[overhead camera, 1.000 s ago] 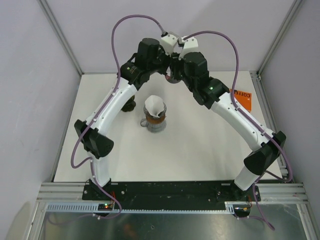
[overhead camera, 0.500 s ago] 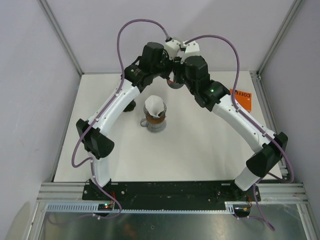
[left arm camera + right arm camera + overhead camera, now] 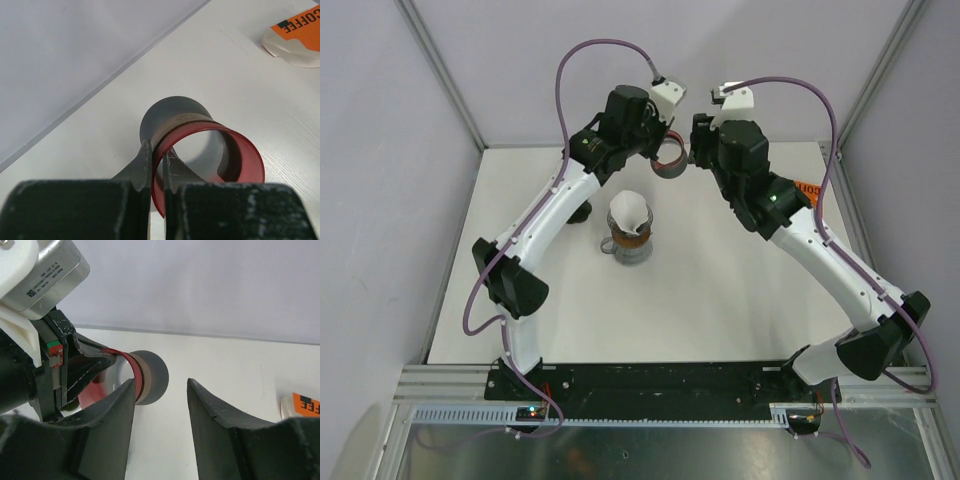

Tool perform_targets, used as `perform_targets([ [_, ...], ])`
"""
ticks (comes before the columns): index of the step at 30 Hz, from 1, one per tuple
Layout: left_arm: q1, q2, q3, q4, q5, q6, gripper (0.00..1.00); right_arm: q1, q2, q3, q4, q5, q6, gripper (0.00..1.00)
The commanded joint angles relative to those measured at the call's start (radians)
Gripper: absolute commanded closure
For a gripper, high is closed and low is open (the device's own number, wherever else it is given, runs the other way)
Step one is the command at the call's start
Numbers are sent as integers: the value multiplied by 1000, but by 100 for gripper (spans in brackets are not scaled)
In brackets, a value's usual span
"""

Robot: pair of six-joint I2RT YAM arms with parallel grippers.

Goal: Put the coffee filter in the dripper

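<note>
Clearly, the coffee filter (image 3: pixel 630 212) sits in the dripper (image 3: pixel 625 250), nearest the left end effector (image 3: pixel 157 152), which is clenched on a red cup (image 3: pixel 245 160) rim. The right end effector (image 3: pixel 160 385) gapes empty.

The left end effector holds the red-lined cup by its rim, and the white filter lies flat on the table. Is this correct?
No: the filter sits in the dripper, as the top external view shows. The left end effector does hold the red-lined cup by its rim.

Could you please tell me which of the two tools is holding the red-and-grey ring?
The left tool: its jaws pinch the red-and-grey ring by its wall, while the right tool stands open and empty beside it.
</note>
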Motion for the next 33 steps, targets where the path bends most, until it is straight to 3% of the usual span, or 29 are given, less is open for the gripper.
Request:
perform_targets([
  [1,3,-42,55,55,-2,19,100,-16,-15,-21,62,-1,22,48],
  [7,1,-52,50,56,12,9,100,-22,44,0,73,-39,43,44],
  [20,1,-62,33,54,28,4,100,-60,165,52,90,-112,70,48],
  [23,1,-67,31,54,39,-2,100,-75,182,51,78,-111,79,58],
  [29,1,-79,16,55,74,-14,100,-101,198,42,54,-101,85,96],
  [33,-1,-65,-6,55,103,-24,99,-115,185,16,44,-72,80,100],
])
